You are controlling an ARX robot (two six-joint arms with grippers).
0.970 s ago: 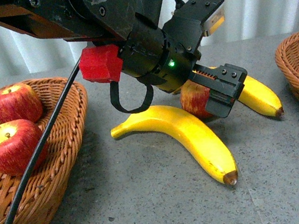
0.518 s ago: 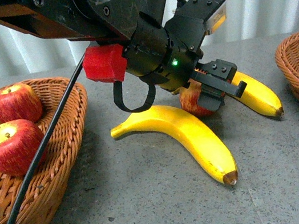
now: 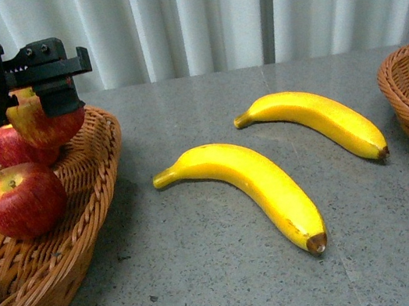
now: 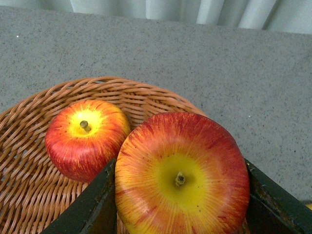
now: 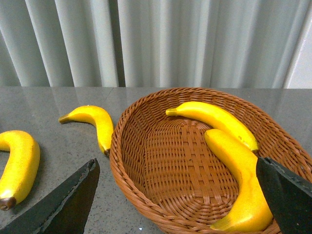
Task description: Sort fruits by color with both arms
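Front view: the left gripper (image 3: 40,85) is clamped on a red apple (image 3: 45,125), hanging over the left wicker basket (image 3: 101,151) just above two apples (image 3: 21,201) lying in it. A near banana (image 3: 250,184) and a far banana (image 3: 317,119) lie apart on the table (image 3: 212,286).

Left wrist view: the jaws press the apple's sides, stem up.

Right wrist view: the right gripper (image 5: 175,165) is spread and empty above the right wicker basket (image 5: 122,161), which holds two bananas (image 5: 214,117).

The step in hand looks like the apple's drop-off. Next, the jaws should part over bare weave, and then the table bananas need fetching.
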